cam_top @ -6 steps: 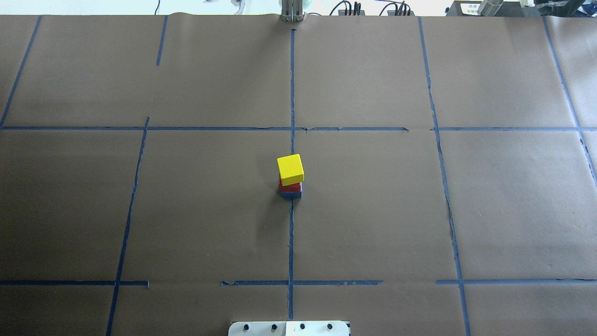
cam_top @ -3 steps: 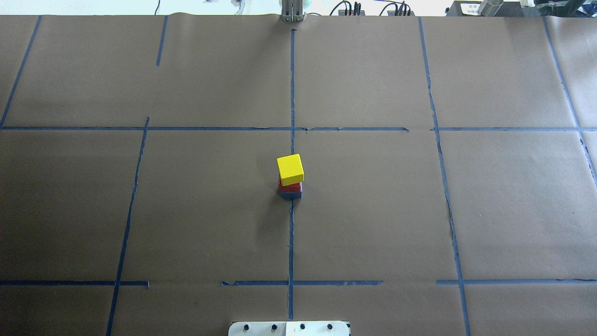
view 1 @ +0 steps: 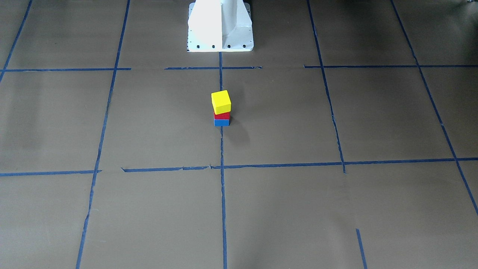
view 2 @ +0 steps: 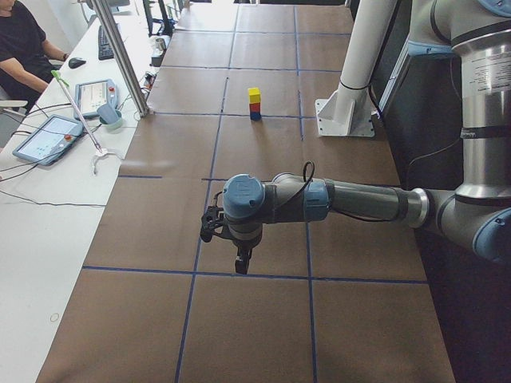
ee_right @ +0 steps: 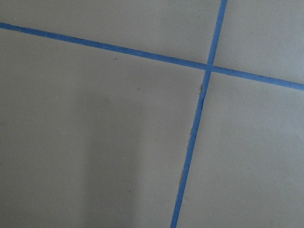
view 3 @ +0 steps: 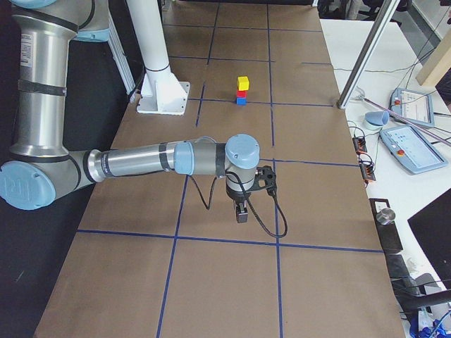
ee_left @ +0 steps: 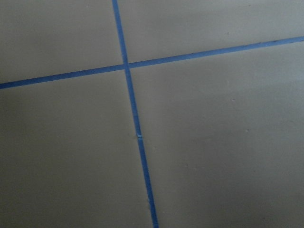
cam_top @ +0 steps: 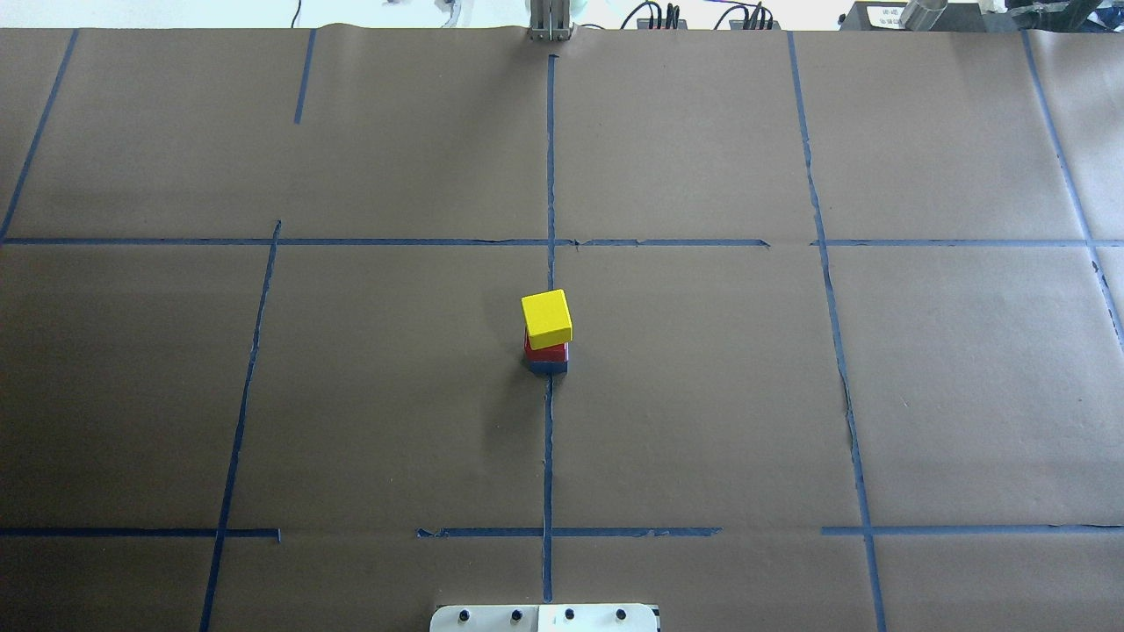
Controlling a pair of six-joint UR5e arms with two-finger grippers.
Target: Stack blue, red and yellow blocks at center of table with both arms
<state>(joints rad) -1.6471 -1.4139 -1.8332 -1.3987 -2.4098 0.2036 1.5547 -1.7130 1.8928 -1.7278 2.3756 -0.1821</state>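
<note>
**Three blocks stacked at mid-table, both arms moving at the ends**

The stack stands at the middle of the table (cam_top: 702, 395), on the long tape line (cam_top: 549, 456) that runs out from the robot's white pedestal (view 1: 220, 26). The blue block (view 1: 222, 122) is at the bottom, the red block (view 1: 222, 115) sits on it, and the yellow block (cam_top: 546, 316) is on top. All three are smooth, matte, sharp-edged cubes in plain solid colours. The yellow one is turned slightly out of line with the two beneath it.

The table is covered in flat brown paper, divided into large rectangles by strips of blue tape, frayed and gapped in places.

The left gripper (view 2: 239, 263) hangs point-down over the paper near one end of the table, well away from the stack. The right gripper (view 3: 241, 213) does the same near the other end. Only the side views show them, so I cannot tell how the jaws of either stand.

A white bench (view 2: 48, 207) alongside carries two tablets (view 2: 44, 137), cables and a metal post (view 2: 120, 56). A person in black (view 2: 20, 48) sits there.
</note>
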